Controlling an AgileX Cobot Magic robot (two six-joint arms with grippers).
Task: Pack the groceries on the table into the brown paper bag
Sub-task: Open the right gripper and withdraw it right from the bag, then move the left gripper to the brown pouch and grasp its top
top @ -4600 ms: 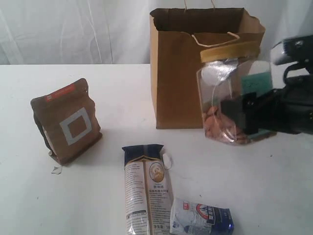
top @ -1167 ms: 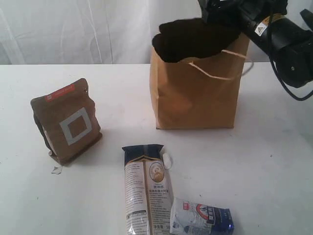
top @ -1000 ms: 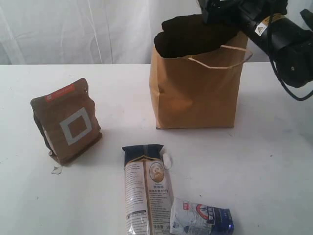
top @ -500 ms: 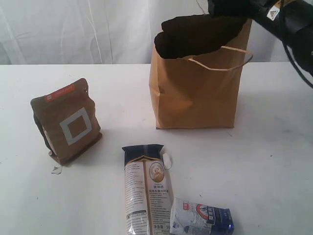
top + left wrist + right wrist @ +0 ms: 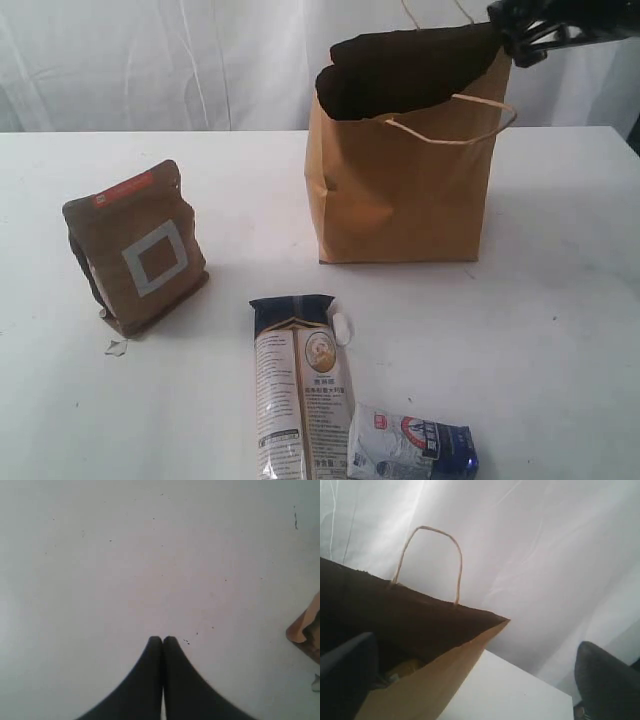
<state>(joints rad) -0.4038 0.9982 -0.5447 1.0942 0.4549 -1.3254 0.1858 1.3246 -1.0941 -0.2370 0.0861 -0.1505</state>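
Note:
The brown paper bag (image 5: 400, 185) stands upright at the back of the white table (image 5: 560, 330). My right gripper (image 5: 522, 38) hangs open and empty just above the bag's right rim; in the right wrist view its fingers (image 5: 607, 680) stand wide apart over the bag's edge (image 5: 445, 665). Something yellow (image 5: 402, 669), like the nut jar's lid, shows deep inside. The brown pouch (image 5: 135, 250) stands at the left. The long noodle packet (image 5: 300, 385) and the small blue-white carton (image 5: 412, 447) lie at the front. My left gripper (image 5: 162, 640) is shut over bare table. The can and the grain bottle are hidden.
A white curtain (image 5: 150, 60) hangs behind the table. A corner of the brown pouch (image 5: 305, 630) shows at the edge of the left wrist view. The bag's twisted handle (image 5: 455, 125) droops over its front side.
My right gripper, which held the nut jar beside the bag, has been into the bag's mouth and come up and away to the right, empty. The bag's rim and handle shifted slightly.

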